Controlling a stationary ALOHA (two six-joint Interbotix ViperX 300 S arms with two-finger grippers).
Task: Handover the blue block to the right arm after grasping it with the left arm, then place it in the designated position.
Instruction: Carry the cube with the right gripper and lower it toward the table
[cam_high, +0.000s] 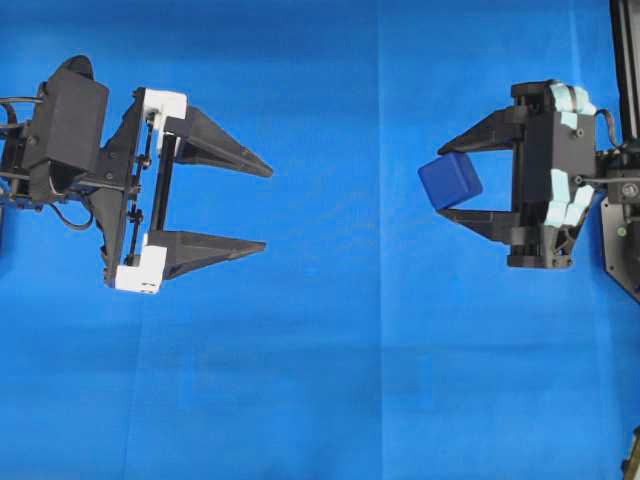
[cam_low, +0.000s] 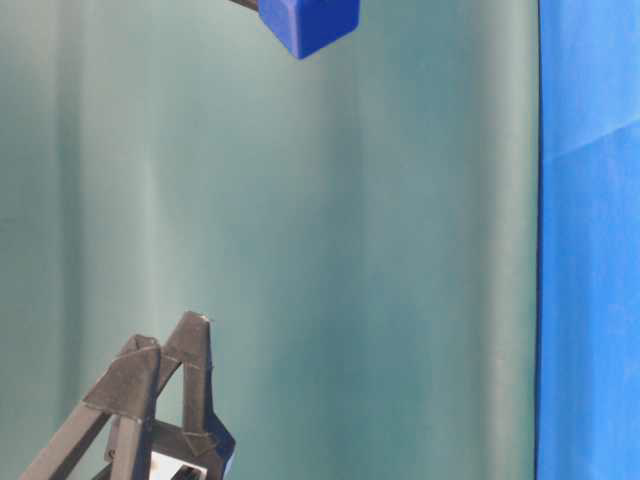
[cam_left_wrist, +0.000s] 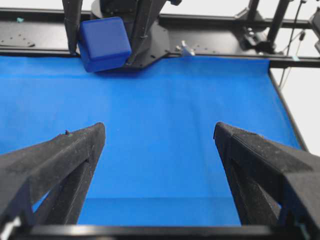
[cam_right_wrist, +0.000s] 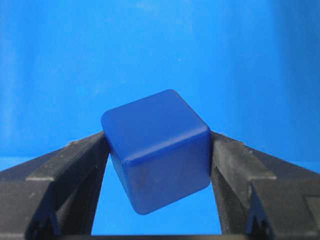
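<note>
The blue block (cam_high: 450, 180) is pinched between the fingertips of my right gripper (cam_high: 443, 180) at the right of the overhead view, tilted and held above the cloth. The right wrist view shows the blue block (cam_right_wrist: 157, 150) squeezed between both black fingers (cam_right_wrist: 80, 165). My left gripper (cam_high: 267, 208), the one with white brackets, is wide open on the left with nothing between its fingers, well apart from the block. From the left wrist, the blue block (cam_left_wrist: 104, 43) appears far ahead in the other gripper. At table level the block (cam_low: 308, 22) hangs at the top edge.
A blue cloth (cam_high: 320, 380) covers the table. Its far edge meets a black frame (cam_left_wrist: 225, 42) in the left wrist view. A green backdrop (cam_low: 300, 250) fills the table-level view, with the left fingers (cam_low: 195, 380) at the bottom.
</note>
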